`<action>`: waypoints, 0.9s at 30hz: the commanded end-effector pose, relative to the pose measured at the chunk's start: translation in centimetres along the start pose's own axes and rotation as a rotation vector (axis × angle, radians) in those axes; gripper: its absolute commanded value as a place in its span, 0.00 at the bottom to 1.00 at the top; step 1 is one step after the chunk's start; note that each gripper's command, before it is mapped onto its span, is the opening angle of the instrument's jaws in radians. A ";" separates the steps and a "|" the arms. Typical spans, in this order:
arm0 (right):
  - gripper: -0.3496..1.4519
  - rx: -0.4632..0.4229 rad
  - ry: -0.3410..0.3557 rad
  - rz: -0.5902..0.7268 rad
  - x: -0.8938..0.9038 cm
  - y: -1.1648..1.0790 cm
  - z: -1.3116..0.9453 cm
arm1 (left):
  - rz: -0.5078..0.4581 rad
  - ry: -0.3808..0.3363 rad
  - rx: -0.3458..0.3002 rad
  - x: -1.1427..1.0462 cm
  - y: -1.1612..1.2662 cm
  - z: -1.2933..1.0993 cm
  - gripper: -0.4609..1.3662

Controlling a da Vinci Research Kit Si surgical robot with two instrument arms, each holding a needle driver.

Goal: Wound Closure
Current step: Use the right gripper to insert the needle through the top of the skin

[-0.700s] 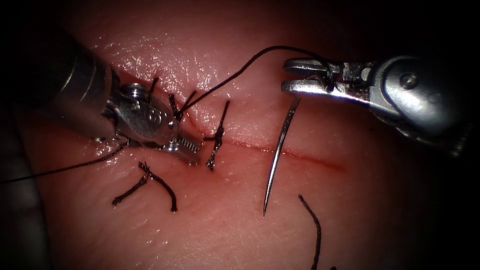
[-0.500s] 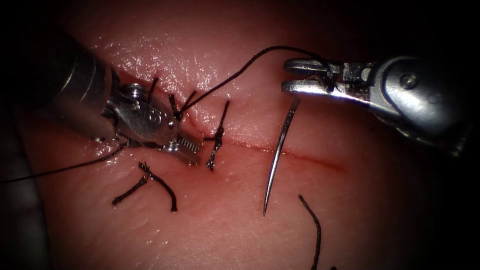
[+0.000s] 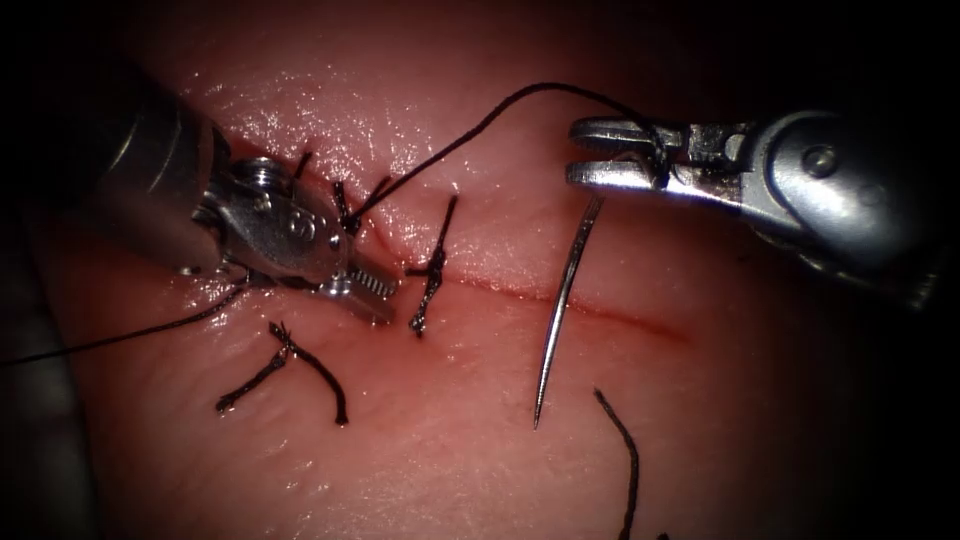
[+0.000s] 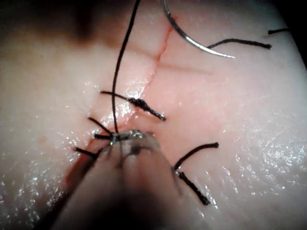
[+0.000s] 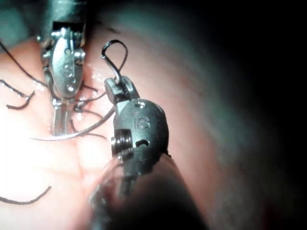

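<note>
Where cut (image 3: 600, 308) gapes — 1 needle (image 3: 562, 305), 2 grippers

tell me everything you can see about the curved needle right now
The thin curved steel needle looks smooth, silvery and glossy, tapering to a sharp tip that points toward the bottom of the endoscope view. It hangs nearly upright below the right arm's end effector, crossing the thin red cut in the pale pink tissue. It is held in that tool's jaws; its blunt end sticks out on the other side. The black thread runs from that tool toward the stitches. The needle does not appear to be in the tissue.
</note>
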 end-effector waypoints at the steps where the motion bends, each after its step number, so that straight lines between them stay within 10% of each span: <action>1: 0.00 -0.007 0.000 -0.008 0.00 0.01 -0.01 | -0.003 0.007 0.003 0.01 0.02 -0.03 0.27; 27: 0.00 0.003 0.000 -0.036 -0.05 0.10 -0.19 | 0.008 0.285 -0.036 0.67 0.54 -0.54 0.11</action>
